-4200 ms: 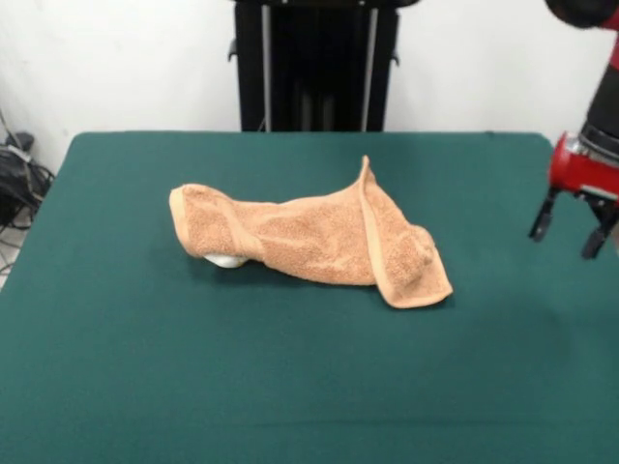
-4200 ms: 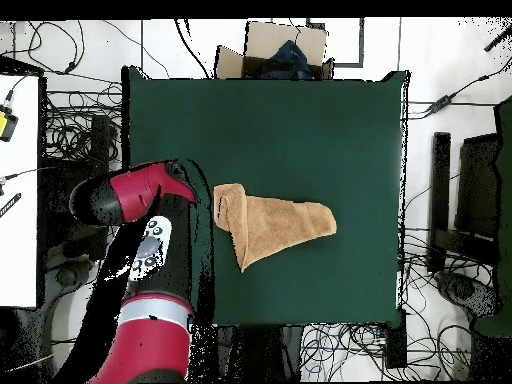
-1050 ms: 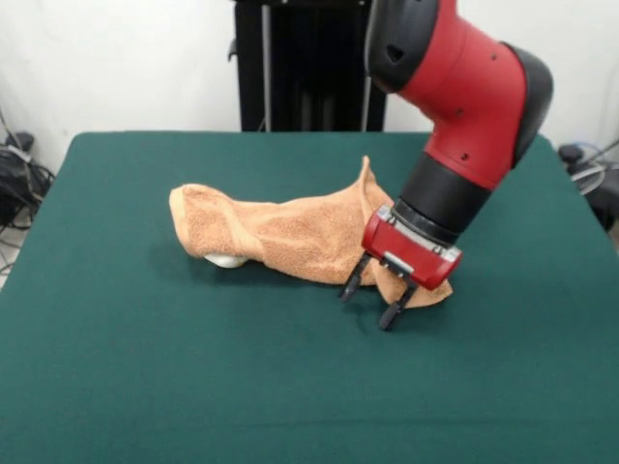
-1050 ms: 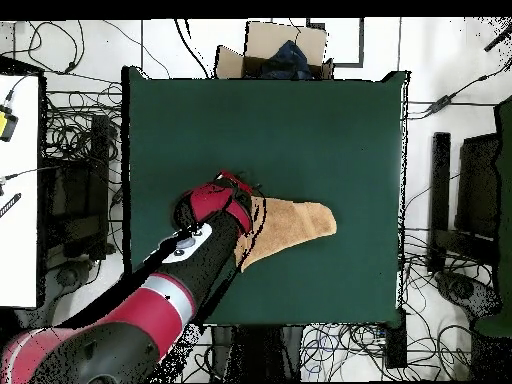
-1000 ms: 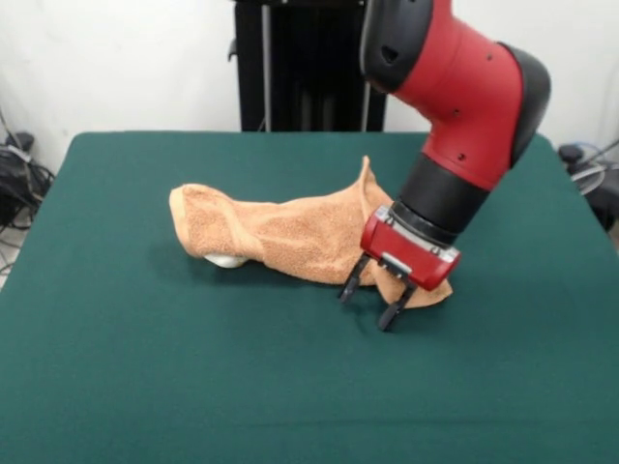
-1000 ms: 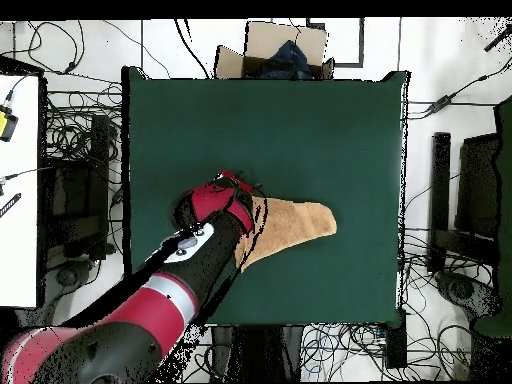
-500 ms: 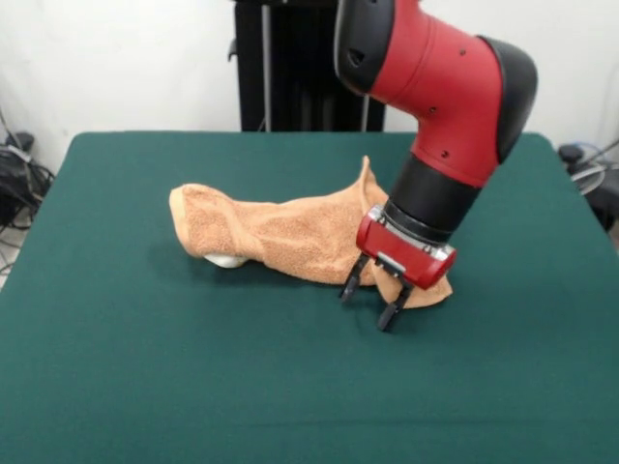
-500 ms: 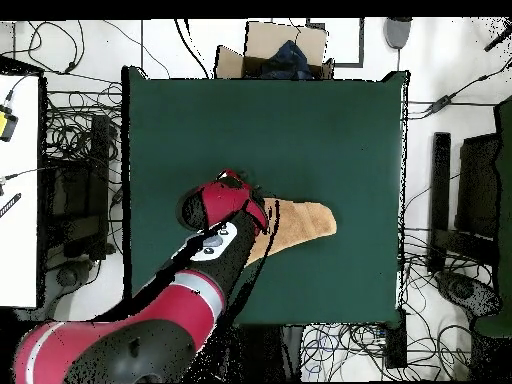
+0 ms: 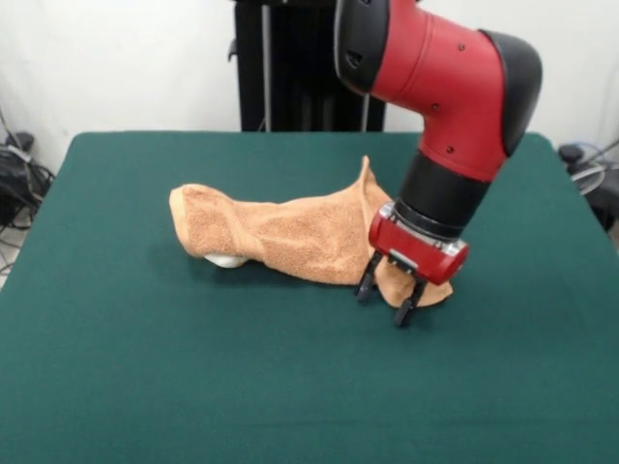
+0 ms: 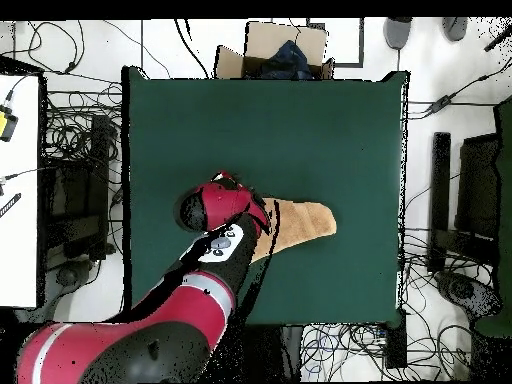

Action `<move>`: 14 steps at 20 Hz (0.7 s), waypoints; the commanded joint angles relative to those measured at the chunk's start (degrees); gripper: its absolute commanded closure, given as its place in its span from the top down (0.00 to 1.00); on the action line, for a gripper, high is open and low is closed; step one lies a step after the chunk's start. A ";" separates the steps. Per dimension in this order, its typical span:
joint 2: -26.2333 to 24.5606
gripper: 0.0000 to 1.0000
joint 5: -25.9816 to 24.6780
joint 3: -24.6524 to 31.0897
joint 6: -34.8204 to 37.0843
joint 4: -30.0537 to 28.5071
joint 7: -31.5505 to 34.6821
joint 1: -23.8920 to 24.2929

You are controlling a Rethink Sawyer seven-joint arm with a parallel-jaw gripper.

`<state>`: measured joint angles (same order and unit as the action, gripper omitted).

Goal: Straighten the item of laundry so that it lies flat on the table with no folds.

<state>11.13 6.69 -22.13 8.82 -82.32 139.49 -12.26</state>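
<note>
The orange-tan towel [image 9: 290, 234] lies crumpled and folded in the middle of the dark green table [image 9: 145, 377], with one edge standing up in a ridge and a white tag [image 9: 224, 260] peeking out under its left end. In the overhead view the towel [image 10: 305, 220] shows to the right of the arm. My gripper [image 9: 384, 302] is open, its two black fingers pointing down just above the table, at the towel's near right corner. The red and black arm hides part of that corner.
The robot's black pedestal [image 9: 314, 68] stands behind the table's far edge. A cardboard box [image 10: 275, 52] sits on the floor beyond the table in the overhead view. Cables lie on the floor around the table.
The arm has swung in from the table's right side to the towel. In the last second the gripper shifted a little right at the towel's right corner. The towel has not moved.
</note>
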 commanded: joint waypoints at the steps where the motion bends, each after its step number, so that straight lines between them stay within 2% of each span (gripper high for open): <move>1: -0.71 1.00 1.78 12.04 0.27 -5.59 7.41 0.15; 14: 1.21 1.00 1.51 16.39 0.11 -8.09 6.82 1.83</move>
<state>13.95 6.94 -17.31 8.82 -85.04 139.49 -10.04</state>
